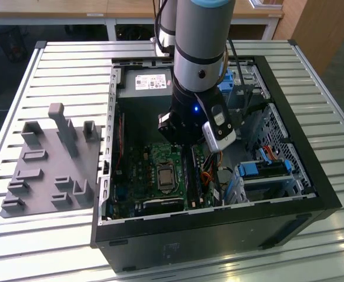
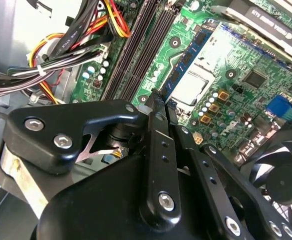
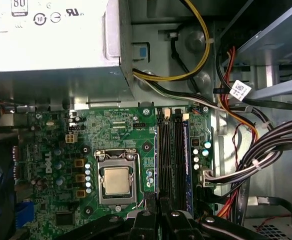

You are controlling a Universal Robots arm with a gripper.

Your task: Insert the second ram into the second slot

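Our jaws seem closed on a blue ram, hanging over the motherboard (image 3: 121,135) inside the computer case (image 1: 313,176). Beside the processor socket (image 3: 115,180) lie the memory slots (image 3: 171,155). There the blue ram (image 3: 186,160) is held above the board, its long axis parallel to the slots, just ahead of the gripper (image 3: 153,200).

A slatted metal table (image 1: 60,64) stands before wooden desks (image 1: 124,7).
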